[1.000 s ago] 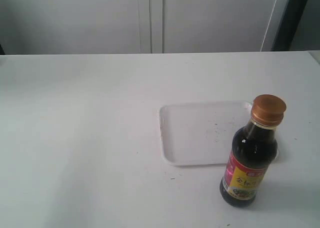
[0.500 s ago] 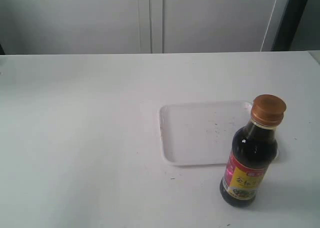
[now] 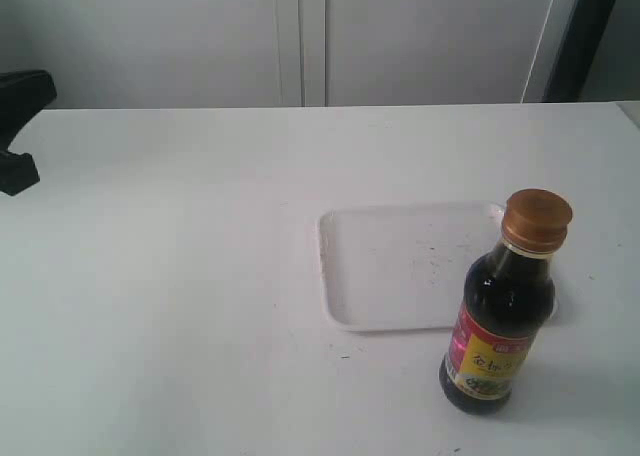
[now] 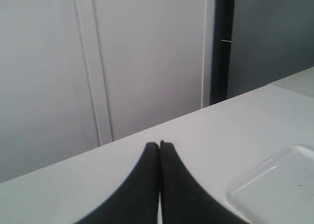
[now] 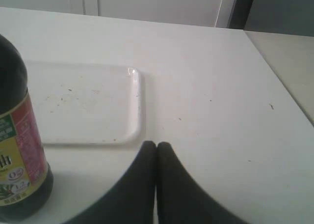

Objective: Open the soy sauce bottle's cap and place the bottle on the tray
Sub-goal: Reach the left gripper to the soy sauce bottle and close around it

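Observation:
The soy sauce bottle (image 3: 497, 326) stands upright on the white table near the front right, dark liquid inside and a red-and-yellow label. Its copper-orange cap (image 3: 537, 219) is closed on top. Part of the bottle (image 5: 19, 135) shows in the right wrist view. The white tray (image 3: 400, 264) lies empty just behind and left of the bottle; it also shows as the tray (image 5: 83, 103) and a corner of the tray (image 4: 274, 184). My left gripper (image 4: 159, 144) is shut and empty, its dark body (image 3: 18, 126) at the far left edge. My right gripper (image 5: 156, 144) is shut and empty, near the tray's corner.
The white table (image 3: 180, 276) stretches wide to the left of the tray. Pale cabinet doors (image 3: 300, 36) stand behind its far edge. A dark upright post (image 3: 585, 36) is at the back right. The table's right edge (image 5: 279, 76) runs well to the right of the right gripper.
The left arm's dark body has come into the exterior view at the far left edge. Bottle and tray have not moved.

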`<action>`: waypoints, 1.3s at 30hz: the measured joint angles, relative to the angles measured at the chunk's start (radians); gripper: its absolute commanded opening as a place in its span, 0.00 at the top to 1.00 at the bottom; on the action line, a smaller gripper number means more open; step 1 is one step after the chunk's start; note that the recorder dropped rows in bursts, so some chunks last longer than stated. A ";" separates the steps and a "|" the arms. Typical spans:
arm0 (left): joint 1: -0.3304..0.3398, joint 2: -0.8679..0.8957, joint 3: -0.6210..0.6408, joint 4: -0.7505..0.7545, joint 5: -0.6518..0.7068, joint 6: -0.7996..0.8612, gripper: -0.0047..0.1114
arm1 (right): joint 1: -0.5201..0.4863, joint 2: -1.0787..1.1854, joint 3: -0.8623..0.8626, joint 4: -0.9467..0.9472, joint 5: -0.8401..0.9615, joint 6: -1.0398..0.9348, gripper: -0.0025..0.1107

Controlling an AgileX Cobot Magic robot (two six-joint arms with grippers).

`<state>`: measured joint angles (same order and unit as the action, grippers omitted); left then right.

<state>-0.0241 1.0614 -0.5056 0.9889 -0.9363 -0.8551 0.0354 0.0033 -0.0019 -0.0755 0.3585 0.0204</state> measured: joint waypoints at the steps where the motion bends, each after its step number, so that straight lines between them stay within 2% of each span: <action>1: 0.000 0.005 0.000 0.007 -0.014 -0.005 0.96 | 0.000 0.000 0.000 0.000 0.000 0.000 0.98; 5: -0.025 0.032 0.000 0.011 -0.045 -0.007 0.96 | 0.000 0.000 0.000 0.000 0.000 0.000 0.98; 16: -0.183 0.111 -0.009 0.024 -0.075 0.025 0.96 | 0.000 0.000 0.000 0.000 0.000 0.000 0.98; 27: -0.248 0.215 -0.013 0.034 -0.258 0.076 0.96 | 0.000 0.000 0.000 0.000 0.000 0.000 0.98; 39: -0.353 0.340 -0.014 0.036 -0.270 0.192 0.96 | 0.000 0.000 0.000 0.000 0.000 0.002 0.98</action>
<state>-0.3773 1.4014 -0.5200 1.0249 -1.2065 -0.6632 0.0354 0.0033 -0.0019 -0.0755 0.3585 0.0225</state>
